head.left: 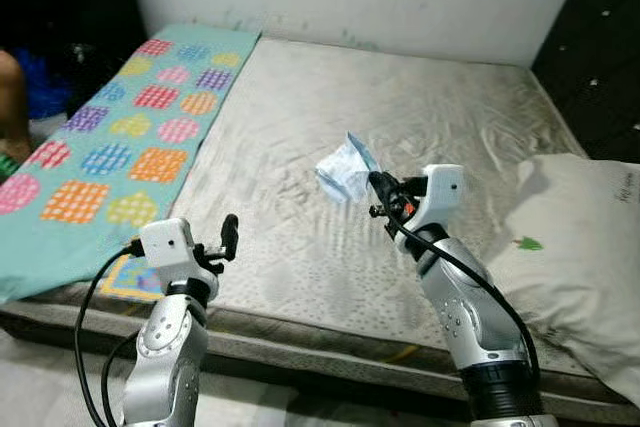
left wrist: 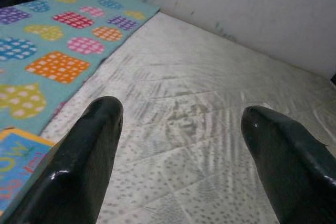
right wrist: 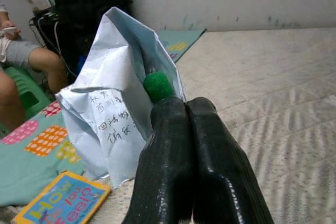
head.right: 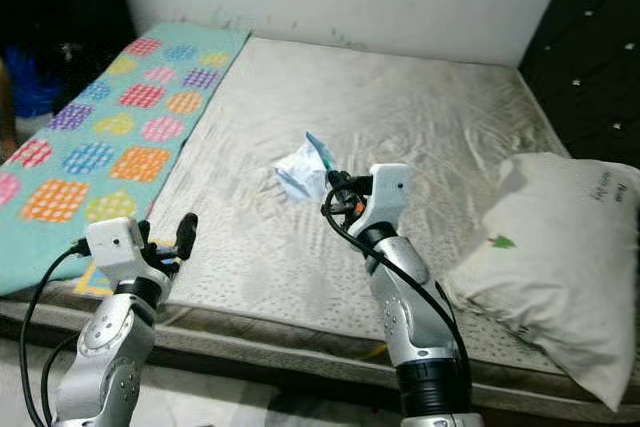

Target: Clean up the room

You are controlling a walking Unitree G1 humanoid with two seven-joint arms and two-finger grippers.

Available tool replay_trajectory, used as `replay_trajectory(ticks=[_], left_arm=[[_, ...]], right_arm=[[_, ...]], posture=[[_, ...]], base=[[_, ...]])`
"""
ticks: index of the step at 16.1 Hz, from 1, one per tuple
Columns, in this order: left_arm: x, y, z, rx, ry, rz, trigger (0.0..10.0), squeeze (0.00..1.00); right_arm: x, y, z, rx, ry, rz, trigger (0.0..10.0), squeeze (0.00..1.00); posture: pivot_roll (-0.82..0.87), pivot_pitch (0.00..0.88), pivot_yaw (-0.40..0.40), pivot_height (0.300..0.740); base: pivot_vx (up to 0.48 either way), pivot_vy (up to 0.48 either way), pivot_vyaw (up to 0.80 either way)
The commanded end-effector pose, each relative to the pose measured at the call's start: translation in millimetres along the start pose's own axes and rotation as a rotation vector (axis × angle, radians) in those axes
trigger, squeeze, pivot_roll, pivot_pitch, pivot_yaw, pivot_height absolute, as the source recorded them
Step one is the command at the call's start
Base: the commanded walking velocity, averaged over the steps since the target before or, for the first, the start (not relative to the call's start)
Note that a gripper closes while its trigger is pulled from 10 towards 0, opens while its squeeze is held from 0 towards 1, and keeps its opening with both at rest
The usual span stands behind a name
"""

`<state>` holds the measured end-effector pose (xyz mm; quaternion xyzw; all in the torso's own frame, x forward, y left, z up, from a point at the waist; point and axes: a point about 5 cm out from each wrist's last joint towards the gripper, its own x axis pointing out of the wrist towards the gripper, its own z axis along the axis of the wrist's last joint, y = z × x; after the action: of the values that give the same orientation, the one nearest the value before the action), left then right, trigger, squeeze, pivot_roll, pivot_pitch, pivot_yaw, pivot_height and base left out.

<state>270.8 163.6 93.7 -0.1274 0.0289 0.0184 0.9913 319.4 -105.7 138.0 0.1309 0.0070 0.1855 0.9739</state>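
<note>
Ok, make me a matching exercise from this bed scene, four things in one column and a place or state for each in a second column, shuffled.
Things:
1. crumpled paper
2. pillow
3. patterned blanket
4. left gripper

Places or states:
A. spread along the mattress's left side
B. pinched in the right gripper, lifted over the mattress
C. jaws apart, holding nothing, near the bed's front edge
D. lying at the mattress's right side

Pairs: 1-B, 2-D, 3-A, 4-C

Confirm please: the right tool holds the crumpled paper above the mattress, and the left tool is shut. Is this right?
Not quite. The left tool is open, its fingers wide apart in the left wrist view. The right tool does hold the paper above the mattress.
</note>
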Motion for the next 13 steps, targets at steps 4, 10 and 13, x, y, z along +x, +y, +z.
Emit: replay_trajectory(ticks=[4, 10, 13], left_arm=[[1.0, -0.1, -1.6, 0.002, 0.014, -0.006, 10.0, 0.00], [1.2, -0.3, -2.0, 0.004, 0.017, -0.005, 10.0, 0.00], [1.0, -0.2, -2.7, 0.004, 0.018, -0.004, 10.0, 0.00]], right_arm=[[0.0, 0.1, -0.9, -0.008, 0.008, 0.003, 10.0, 0.00], [-0.3, 0.1, -2.3, -0.013, 0.013, 0.007, 10.0, 0.00], [-0.2, -0.1, -2.7, -0.017, 0.014, 0.009, 10.0, 0.00]], posture=[[-0.08, 0.014, -0.039, 0.740], [-0.08, 0.012, -0.040, 0.740], [-0.08, 0.005, -0.042, 0.740]], base=[[0.000, 0.332, 0.00], [0.000, 0.351, 0.00], [0.000, 0.394, 0.00]])
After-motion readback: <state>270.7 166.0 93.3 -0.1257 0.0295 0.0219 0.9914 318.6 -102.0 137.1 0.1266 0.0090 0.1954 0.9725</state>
